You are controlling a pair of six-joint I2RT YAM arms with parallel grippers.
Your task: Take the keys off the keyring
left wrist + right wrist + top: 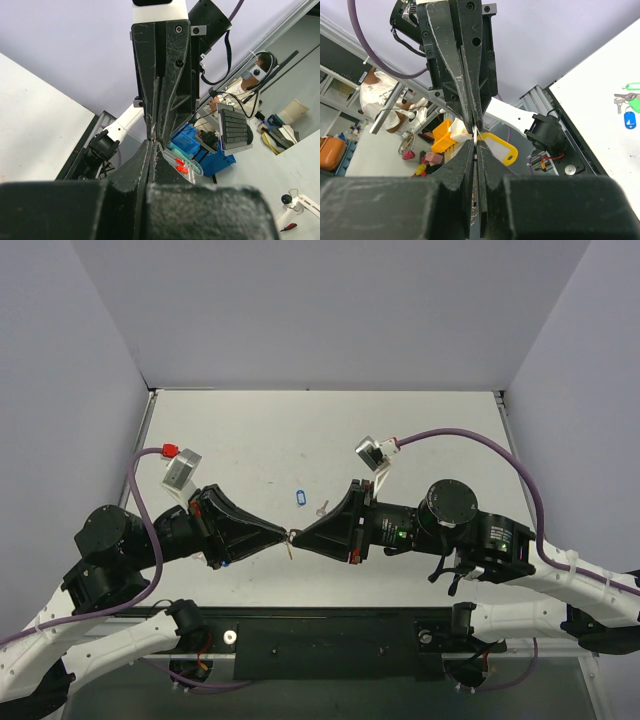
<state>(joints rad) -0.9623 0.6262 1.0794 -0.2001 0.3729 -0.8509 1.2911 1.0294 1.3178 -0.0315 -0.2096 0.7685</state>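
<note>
The left fingers and the right fingers are pointed at each other, and their tips are met in the middle, above the surface. Both pairs of fingers are squeezed tight, with only a narrow gap seen between the right fingers. The keyring is held up in the air right where the tips meet. A brass-coloured key is seen hanging just beside the tips, a little toward the arm bases in the top view. A thin bit of silver metal is seen pinched between the two sets of tips in the wrist views. It cannot be told whether that bit is the ring or a key, and it cannot be told which fingers are holding the keyring. Some small silver keys are seen lying on the surface, well apart from the fingers and on the far side of the tips. A blue tag is lying near them, and a green tag is lying just beside the keys. None of these are touched by the fingers.
</note>
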